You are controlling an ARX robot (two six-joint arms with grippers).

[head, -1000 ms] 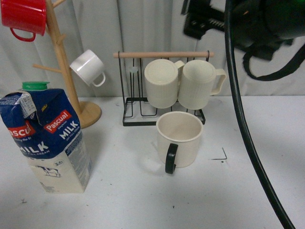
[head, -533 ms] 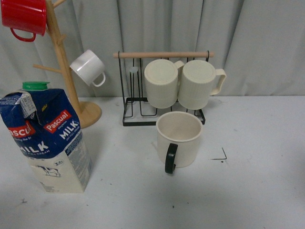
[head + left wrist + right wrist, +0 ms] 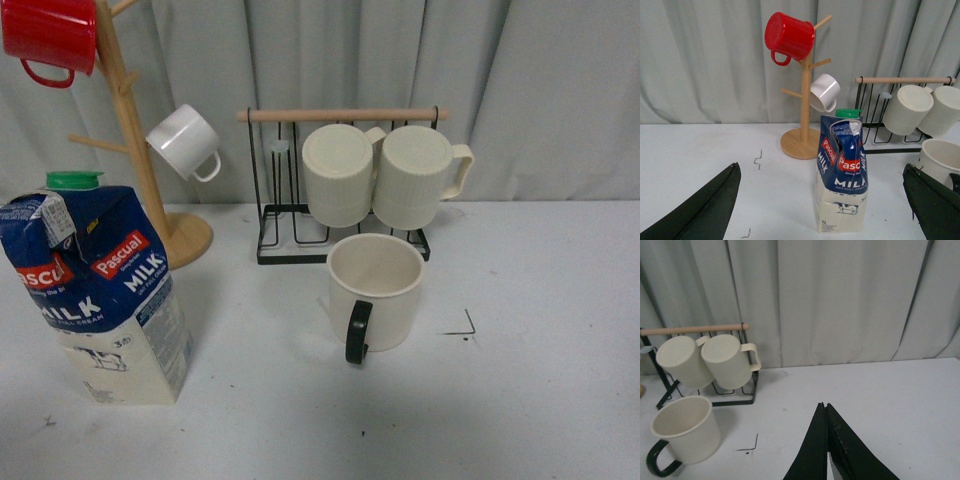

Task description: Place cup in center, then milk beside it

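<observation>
Plainly empty: cup (image 3: 375, 290), upright and mouth up, with black handle toward the robot. Set on the center (image 3: 280, 365), just beside a black corner mark (image 3: 466, 326), ahead of the right claw (image 3: 823, 407) and toward the left-arm side of it, well apart. Capped in green and shut: milk (image 3: 100, 290), upright straight ahead of the left claw (image 3: 820, 166), framed between its fingers (image 3: 700, 210) yet touching neither; contents hidden. Beyond the right claw, past the cup, two mugs (image 3: 385, 180) hung sideways on a rack (image 3: 270, 230) under its rod (image 3: 340, 115); insides not visible. Beyond the left claw, behind the milk, a tree (image 3: 135, 130) carrying a red mug (image 3: 50, 35) and a white cup (image 3: 183, 140), both tipped on pegs.

Smooth cream wall and wide round shape for the cup. Printed card, square body and gabled top for the milk, dark blue above, cream below with a cow drawing. Fine ribs on the cream mugs. Thin black wire for the rack, pale round wood for rod and tree, glossy finish on the red mug. Matt white table (image 3: 560, 300), grey curtain (image 3: 540, 90) in soft folds.

Left claw spread wide, gripping nothing, touching nothing. Right claw pressed together, dark tapered fingers meeting at the tips, nothing between them.
</observation>
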